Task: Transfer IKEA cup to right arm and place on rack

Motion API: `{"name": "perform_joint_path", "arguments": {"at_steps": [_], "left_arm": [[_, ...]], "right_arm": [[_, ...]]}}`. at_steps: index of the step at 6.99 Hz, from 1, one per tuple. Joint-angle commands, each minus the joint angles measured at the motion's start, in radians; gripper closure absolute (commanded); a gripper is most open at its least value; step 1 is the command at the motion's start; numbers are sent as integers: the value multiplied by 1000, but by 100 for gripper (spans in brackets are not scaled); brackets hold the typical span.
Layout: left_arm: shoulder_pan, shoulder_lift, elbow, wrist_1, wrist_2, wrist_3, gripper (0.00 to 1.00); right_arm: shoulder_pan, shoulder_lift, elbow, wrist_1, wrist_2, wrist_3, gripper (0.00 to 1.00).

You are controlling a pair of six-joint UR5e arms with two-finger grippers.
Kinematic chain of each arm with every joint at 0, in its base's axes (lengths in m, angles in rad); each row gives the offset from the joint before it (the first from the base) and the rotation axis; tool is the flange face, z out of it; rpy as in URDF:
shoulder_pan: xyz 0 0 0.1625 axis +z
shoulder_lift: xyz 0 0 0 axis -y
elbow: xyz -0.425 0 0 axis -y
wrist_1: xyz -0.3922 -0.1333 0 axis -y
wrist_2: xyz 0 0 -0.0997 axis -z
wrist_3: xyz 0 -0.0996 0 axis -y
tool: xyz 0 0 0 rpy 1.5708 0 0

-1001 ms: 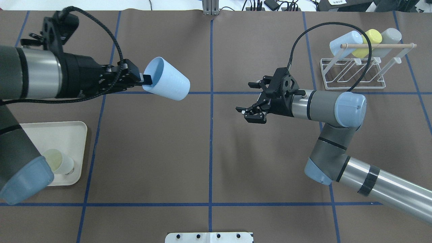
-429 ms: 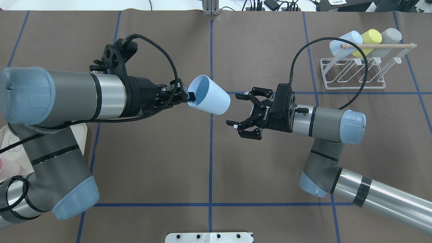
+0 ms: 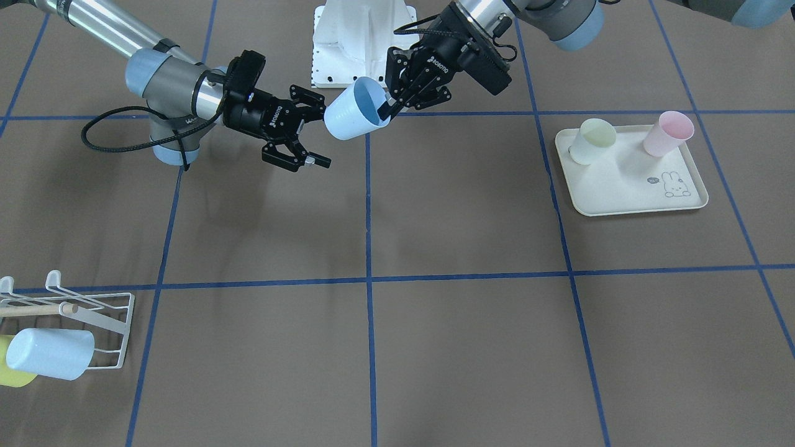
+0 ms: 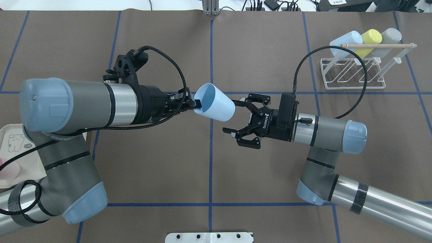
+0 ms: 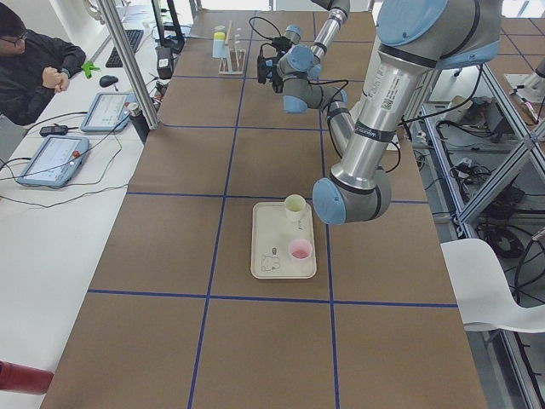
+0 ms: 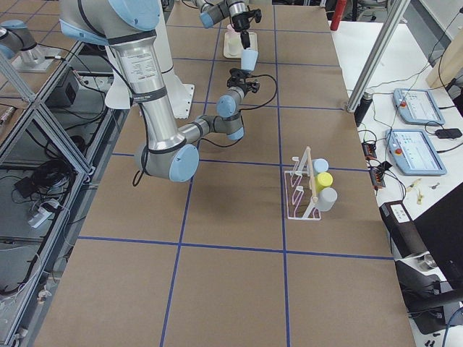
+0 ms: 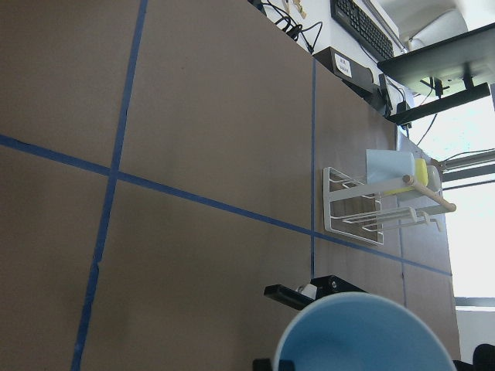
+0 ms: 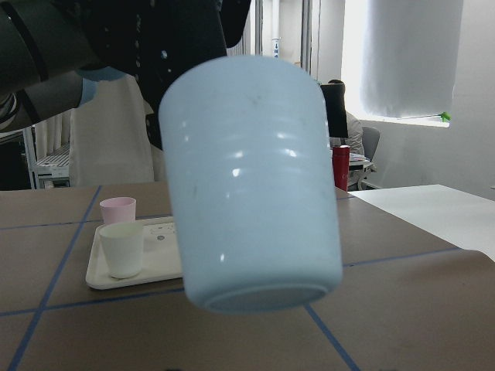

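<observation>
Right gripper (image 4: 233, 115): fingers spread wide and holding nothing. It faces the cup's closed end, and its far finger is just beside the cup wall.
Left gripper (image 4: 196, 103): pinched on the cup's rim, one finger inside the mouth and one outside.
Cup (image 4: 216, 107): pale blue, carried in the air above the middle of the table, over the centre tape line.
Cup axis: roughly along the line between the two grippers. The mouth points at the left gripper and the base at the right one, slightly skewed toward the robot's edge of the table. The right wrist view shows it tilted, base foremost.
Cup from right gripper: straight ahead of the open fingers, offset a little toward the far finger. The base does not look to be between them yet.
Nearer arm: the left has it; the right is within a short advance.
Next move, as I judge it: the right gripper goes forward along the cup's axis so its fingers straddle the lower wall, then closes before the left lets go.
Rack (image 4: 354, 88): near the table's far right corner, well apart from the cup, with three cups already on it.
</observation>
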Motion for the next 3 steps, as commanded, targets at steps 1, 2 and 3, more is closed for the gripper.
{"name": "perform_joint_path", "arguments": {"at_steps": [1, 2, 3], "left_arm": [[24, 0, 14, -3, 15, 1, 100], [39, 0, 14, -3, 26, 1, 100], [59, 0, 14, -3, 49, 1, 100]], "right_arm": [[-14, 3, 10, 22, -23, -1, 11], [-15, 3, 12, 22, -23, -1, 11], [-15, 6, 13, 22, -23, 0, 11]]}}
